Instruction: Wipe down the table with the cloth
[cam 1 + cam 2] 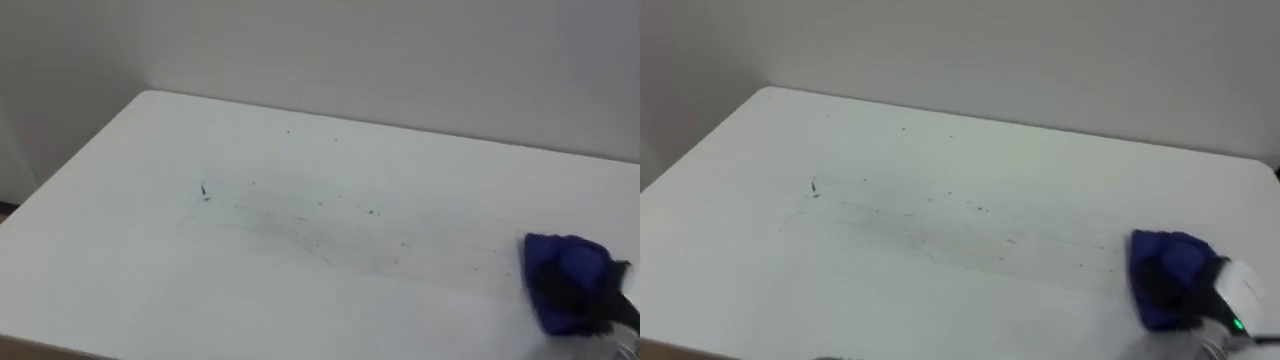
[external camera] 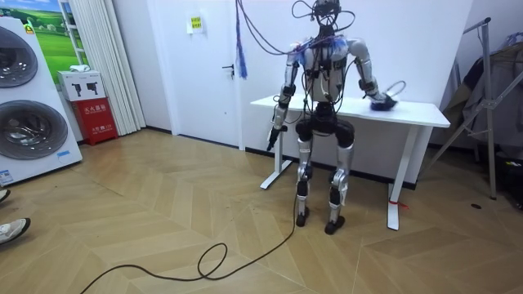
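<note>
A white table stands against a pale wall. Faint dark smears run across its middle, and a small dark spot lies at their left end. A bunched blue cloth rests on the tabletop at the near right. My right hand comes in from the lower right with dark fingers curled over the cloth, pressing it to the surface. In the room view I stand upright at the table's front edge, and my left hand hangs at my side by the table's end.
The table's left corner and near edge lie close by. In the room view, washing machines and a red box stand at the left. A door is behind, and a metal rack is at the right.
</note>
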Motion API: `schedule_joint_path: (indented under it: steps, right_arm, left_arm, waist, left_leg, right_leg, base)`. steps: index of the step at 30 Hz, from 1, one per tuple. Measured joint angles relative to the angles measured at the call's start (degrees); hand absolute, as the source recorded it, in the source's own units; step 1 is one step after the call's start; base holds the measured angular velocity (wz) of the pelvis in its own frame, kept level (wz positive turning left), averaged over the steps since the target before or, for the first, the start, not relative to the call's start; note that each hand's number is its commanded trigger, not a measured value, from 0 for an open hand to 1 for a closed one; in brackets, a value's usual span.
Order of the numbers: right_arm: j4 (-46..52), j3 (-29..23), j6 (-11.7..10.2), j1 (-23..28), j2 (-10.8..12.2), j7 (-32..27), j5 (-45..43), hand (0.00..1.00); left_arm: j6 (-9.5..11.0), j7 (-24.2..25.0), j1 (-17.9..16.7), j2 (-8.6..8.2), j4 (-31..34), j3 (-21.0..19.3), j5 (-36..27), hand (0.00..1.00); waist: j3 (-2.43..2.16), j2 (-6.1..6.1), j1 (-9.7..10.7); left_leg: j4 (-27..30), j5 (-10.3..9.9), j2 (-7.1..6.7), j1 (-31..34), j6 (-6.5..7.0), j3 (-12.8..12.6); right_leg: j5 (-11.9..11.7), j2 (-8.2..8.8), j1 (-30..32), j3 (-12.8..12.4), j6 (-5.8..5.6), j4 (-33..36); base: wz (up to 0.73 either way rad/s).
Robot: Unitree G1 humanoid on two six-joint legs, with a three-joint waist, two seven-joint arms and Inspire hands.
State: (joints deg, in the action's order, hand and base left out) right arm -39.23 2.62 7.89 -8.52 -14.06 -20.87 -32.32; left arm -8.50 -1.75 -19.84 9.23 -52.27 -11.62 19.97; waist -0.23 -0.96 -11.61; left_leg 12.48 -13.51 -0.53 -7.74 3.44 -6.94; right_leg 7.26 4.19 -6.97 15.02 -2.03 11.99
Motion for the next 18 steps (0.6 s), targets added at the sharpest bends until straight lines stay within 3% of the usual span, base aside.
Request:
schedule_joint_path:
  steps: [2,3,4,5,7,9,10,11,12,13,14,15,17,18]
  right_arm:
    - [2.5,7.6,-1.2,-8.9,1.0,3.8,-3.5,1.0]
    - [2.5,8.2,-1.9,-10.9,1.0,4.4,-3.9,1.0]
    - [2.3,9.1,-2.8,-13.4,0.9,4.8,-4.1,1.0]
    - [1.4,9.7,-3.7,-14.8,1.0,5.1,-3.9,1.0]
    - [0.1,9.5,-4.2,-14.1,0.8,5.3,-4.0,1.0]
    - [-4.5,9.4,-4.1,-12.0,0.3,4.7,-4.2,1.0]
    - [-7.6,8.2,-5.1,-9.5,0.2,3.8,-2.7,1.0]
    - [-7.1,5.9,-7.7,-6.3,0.2,1.1,0.0,1.0]
    - [-7.3,5.1,-8.6,-5.0,0.2,0.0,1.3,1.0]
    - [-7.6,2.6,-10.2,-1.7,0.1,-2.6,2.9,1.0]
    - [-8.4,0.4,-11.4,1.8,-0.1,-4.0,4.3,1.0]
    - [-9.0,-0.5,-11.9,3.2,-0.2,-4.7,5.6,1.0]
    - [-12.4,-5.9,-13.8,8.2,-1.6,-6.4,9.0,1.0]
    - [-13.3,-7.3,-14.1,9.1,-1.9,-6.6,9.9,1.0]
  left_arm:
    - [-0.2,0.4,2.1,0.53,0.0,3.6,-1.0,0.0]
    - [-0.1,0.6,2.8,0.64,0.0,4.5,-1.8,0.0]
    - [-0.1,1.1,3.8,0.68,0.0,5.6,-2.5,0.0]
    - [0.0,1.1,4.0,0.69,0.1,5.8,-2.5,0.0]
    - [0.0,1.1,3.4,0.9,-0.1,5.7,-3.0,0.0]
    - [-0.1,1.2,3.7,1.3,0.1,5.8,-3.7,0.0]
    - [0.0,1.2,4.2,1.74,0.2,5.7,-3.7,0.0]
    - [-0.1,1.2,4.3,1.84,0.3,5.4,-3.5,0.0]
    - [0.0,1.3,4.6,2.13,0.4,5.0,-3.3,0.0]
    - [0.2,1.3,5.3,3.31,0.9,4.0,-2.3,0.0]
    - [0.6,1.2,5.3,5.05,2.1,2.7,-1.1,0.0]
    - [0.9,1.2,5.3,6.12,2.7,2.2,-0.7,0.0]
    - [1.9,0.9,5.3,8.85,4.4,-1.2,1.1,0.0]
    - [2.0,0.7,5.1,9.48,4.6,-1.9,1.0,0.0]
  waist:
    - [1.26,-0.13,0.0]
    - [1.52,-0.02,-0.5]
    - [1.6,0.02,-2.2]
    - [1.41,-0.21,-3.7]
    - [1.43,-0.34,-3.9]
    - [1.44,-0.37,-3.9]
    - [1.14,-1.02,-3.9]
    - [1.3,-0.41,-2.3]
    - [1.26,-0.31,-1.2]
    - [1.16,-0.13,0.1]
    - [0.45,-1.09,1.2]
    - [0.12,-1.6,1.6]
    - [-0.26,-1.9,3.0]
    - [-0.27,-1.89,3.7]
  left_leg:
    - [1.9,-0.1,-0.02,2.9,0.07,1.8]
    - [2.5,-0.1,-0.02,3.7,0.11,2.1]
    - [3.3,0.1,-0.08,4.4,0.19,2.3]
    - [3.3,0.1,-0.12,4.5,0.15,2.3]
    - [4.1,0.1,-0.03,4.6,0.18,2.3]
    - [5.1,-0.1,0.25,5.2,0.5,2.0]
    - [5.6,-0.4,0.35,5.7,0.81,1.9]
    - [7.6,-1.6,0.86,6.8,0.85,0.6]
    - [8.5,-2.2,1.49,7.1,0.77,0.2]
    - [9.5,-3.2,3.16,7.3,0.15,-2.2]
    - [10.1,-3.8,4.93,7.2,-0.76,-3.8]
    - [10.6,-4.2,6.22,7.2,-1.38,-5.3]
    - [15.0,-6.2,12.29,7.8,-4.14,-8.7]
    - [16.1,-6.5,13.76,8.0,-4.79,-8.9]
  right_leg:
    - [0.9,0.76,2.6,3.0,0.86,2.5]
    - [1.4,1.08,3.3,3.6,0.89,3.6]
    - [2.2,2.03,5.1,4.9,0.88,5.7]
    - [2.9,2.81,5.9,5.6,0.94,7.6]
    - [3.6,3.72,6.2,6.3,0.73,9.9]
    - [4.3,4.93,6.9,6.4,-0.29,12.4]
    - [4.8,6.79,8.0,6.8,-0.91,14.1]
    - [4.9,10.15,9.1,6.6,-1.19,17.0]
    - [5.1,11.98,9.3,6.5,-1.62,18.0]
    - [5.2,14.78,8.9,6.3,-2.39,18.4]
    - [4.7,16.51,8.1,5.1,-3.23,17.5]
    - [4.3,17.2,7.9,4.4,-3.65,17.3]
    - [1.3,17.85,6.0,3.8,-3.83,14.5]
    - [0.6,17.9,5.6,4.2,-3.87,13.8]
  base:
    - [0.27]
    - [0.48]
    - [0.34]
    - [0.29]
    - [0.47]
    - [0.59]
    - [0.44]
    - [0.46]
    - [0.62]
    - [0.76]
    - [0.71]
    - [0.53]
    - [0.34]
    - [0.34]
